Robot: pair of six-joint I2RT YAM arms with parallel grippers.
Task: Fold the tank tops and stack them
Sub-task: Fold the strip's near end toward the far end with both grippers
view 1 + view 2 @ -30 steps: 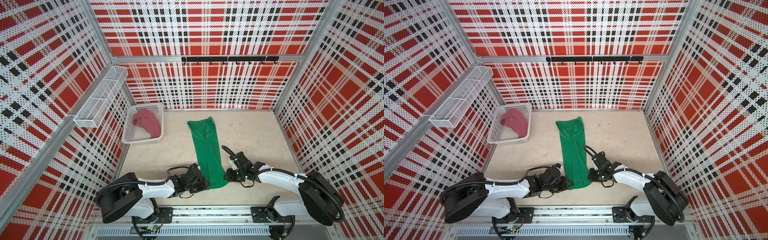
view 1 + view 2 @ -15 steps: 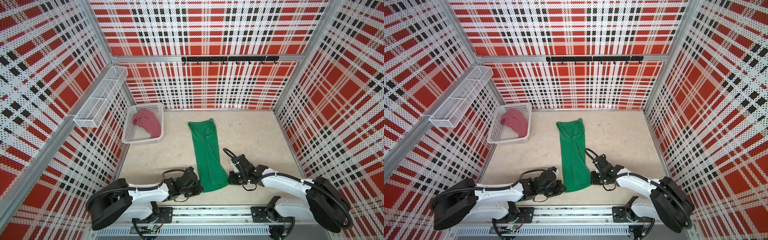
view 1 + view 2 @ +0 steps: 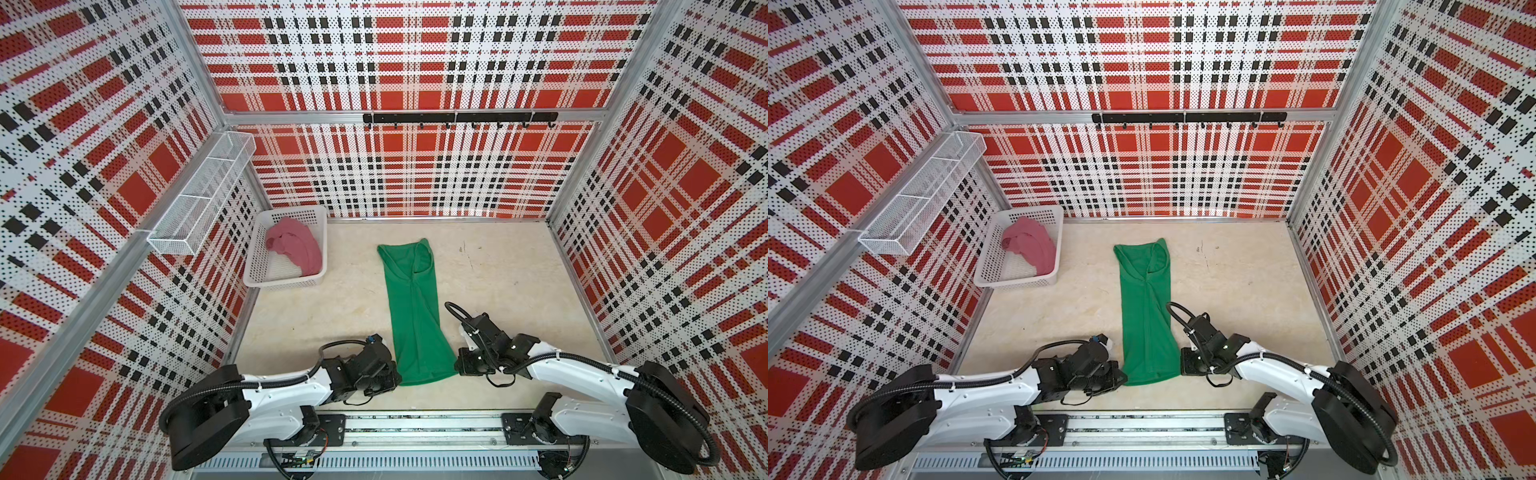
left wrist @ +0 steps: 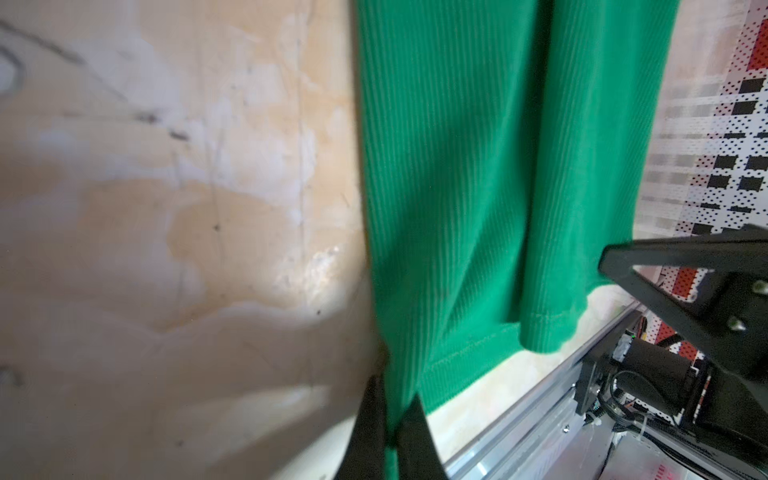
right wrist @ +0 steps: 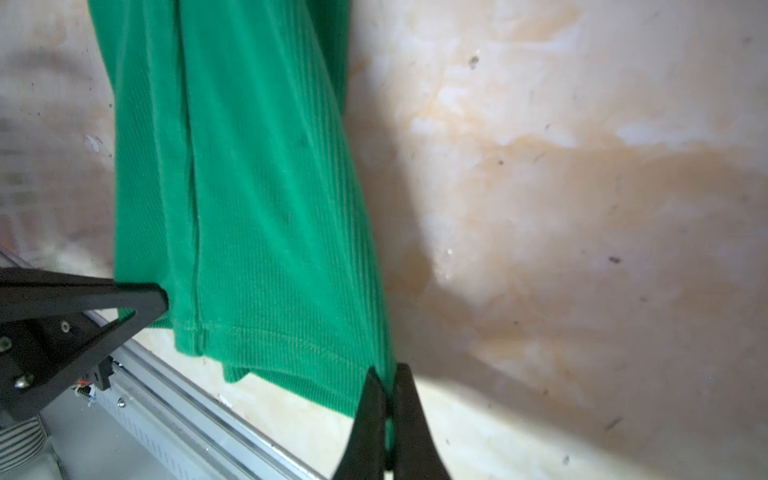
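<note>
Green tank top point(image 3: 413, 316) lies lengthwise on the table point(image 3: 519, 299): light, limp ribbed cloth. Left gripper point(image 4: 392, 395) and right gripper point(image 5: 385, 376) are clamped on its near hem corners. Lift both evenly; the middle will likely sag.

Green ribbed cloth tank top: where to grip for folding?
Its two near hem corners, approached from each long side: the green tank top lies flat and narrow, hem toward the arms. Left hand and right hand are shut there.

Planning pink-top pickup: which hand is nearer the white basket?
Left. Left hand pinches the green tank top hem corner on the basket side; right hand pinches the opposite corner, farther off.
</note>
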